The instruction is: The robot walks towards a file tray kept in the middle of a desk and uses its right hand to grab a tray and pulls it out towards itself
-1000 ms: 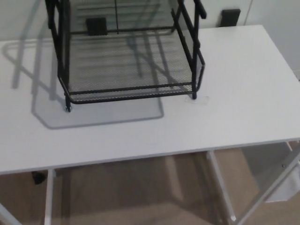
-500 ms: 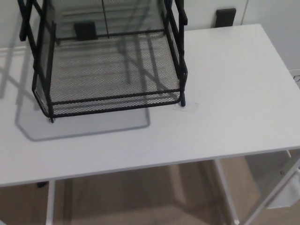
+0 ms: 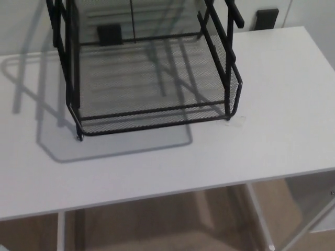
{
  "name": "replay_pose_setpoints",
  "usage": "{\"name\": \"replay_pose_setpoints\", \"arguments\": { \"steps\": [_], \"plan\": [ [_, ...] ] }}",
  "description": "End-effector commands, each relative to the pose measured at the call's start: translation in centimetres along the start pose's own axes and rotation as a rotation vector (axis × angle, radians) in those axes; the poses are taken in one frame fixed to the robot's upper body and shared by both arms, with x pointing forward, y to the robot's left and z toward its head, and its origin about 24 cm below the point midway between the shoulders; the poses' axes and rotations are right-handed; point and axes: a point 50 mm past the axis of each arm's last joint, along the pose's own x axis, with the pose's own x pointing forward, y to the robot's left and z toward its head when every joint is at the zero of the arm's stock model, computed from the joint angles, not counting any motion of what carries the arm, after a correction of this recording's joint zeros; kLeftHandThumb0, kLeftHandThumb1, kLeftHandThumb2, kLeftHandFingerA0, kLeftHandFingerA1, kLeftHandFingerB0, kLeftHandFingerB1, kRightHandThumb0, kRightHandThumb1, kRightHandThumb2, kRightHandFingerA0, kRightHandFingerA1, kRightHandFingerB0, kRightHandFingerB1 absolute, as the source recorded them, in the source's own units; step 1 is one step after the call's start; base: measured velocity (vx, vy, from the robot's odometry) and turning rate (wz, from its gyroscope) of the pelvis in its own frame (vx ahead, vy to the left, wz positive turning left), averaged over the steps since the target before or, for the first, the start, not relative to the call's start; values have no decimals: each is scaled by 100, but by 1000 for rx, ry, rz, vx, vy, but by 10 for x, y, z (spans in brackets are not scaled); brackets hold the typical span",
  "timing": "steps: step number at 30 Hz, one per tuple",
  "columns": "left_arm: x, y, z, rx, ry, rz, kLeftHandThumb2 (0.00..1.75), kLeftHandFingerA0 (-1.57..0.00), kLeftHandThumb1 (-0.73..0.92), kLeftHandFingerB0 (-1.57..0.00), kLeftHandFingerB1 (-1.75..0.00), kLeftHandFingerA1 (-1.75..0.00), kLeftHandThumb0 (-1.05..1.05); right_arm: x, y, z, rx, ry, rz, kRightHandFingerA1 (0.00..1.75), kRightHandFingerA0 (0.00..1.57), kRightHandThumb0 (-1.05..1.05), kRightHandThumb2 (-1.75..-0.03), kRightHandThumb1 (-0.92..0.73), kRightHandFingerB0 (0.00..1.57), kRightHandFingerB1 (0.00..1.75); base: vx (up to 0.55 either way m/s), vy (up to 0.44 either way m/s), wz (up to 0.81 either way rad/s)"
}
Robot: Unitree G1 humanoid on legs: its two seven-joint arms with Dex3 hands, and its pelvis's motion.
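Observation:
A black wire-mesh file tray rack stands on the white desk, toward the back and a little left of centre. Its bottom tray has a mesh floor and a low front rim facing me. Black upright posts rise at both sides and run out of the top of the picture, so the upper trays are hidden. Neither of my hands nor any part of my arms shows in the head view.
The desk's front edge runs across the lower part of the picture, with white legs and a brown floor below it. Two small black objects sit at the wall behind the desk.
The whole picture has shifted: the camera swung one way and back, and the rack and desk now sit slightly lower and larger in the picture. The rack itself has not moved on the desk.

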Motion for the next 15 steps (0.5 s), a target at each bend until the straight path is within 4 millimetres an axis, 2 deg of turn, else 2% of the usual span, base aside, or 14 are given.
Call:
{"name": "replay_pose_setpoints", "arguments": {
  "steps": [1,6,10,11,12,13,14,15],
  "plan": [
    [0,2,1,33,1,-2,89,-25,44,-17,-51,-55,-8,2,-6,7,-3,-44,-32,72,52,-26,-58,-64,37,44,0,0,0],
    [1,1,1,19,8,5,88,-29,42,-20,-52,-57,-8,3,-7,6,-27,-26,-34,67,52,-25,-59,-65,36,43,56,-103,8],
    [2,1,3,34,3,3,88,-30,42,-21,-52,-58,-8,3,-6,7,-23,-41,-35,72,54,-25,-58,-65,38,44,33,-96,1],
    [2,0,3,32,3,2,57,-41,61,-34,-39,-46,-10,4,-6,7,2,-39,-31,72,53,-25,-58,-64,38,45,25,-84,0],
    [3,0,3,33,5,3,87,-33,41,-24,-53,-59,-9,3,-5,7,-1,-44,-31,73,53,-25,-58,-64,38,46,22,-80,0],
    [3,0,3,33,8,4,87,-33,41,-24,-53,-59,-9,2,-6,7,0,-47,-27,72,52,-25,-58,-65,38,46,0,0,0],
    [3,0,3,36,10,9,57,-43,60,-36,-40,-46,-11,1,-5,7,-3,-50,-29,72,52,-25,-58,-65,39,46,0,0,0],
    [2,1,2,39,7,6,87,-35,40,-26,-54,-60,-9,0,-5,6,6,-47,-30,71,51,-24,-59,-65,39,46,0,0,0]
  ]
}}
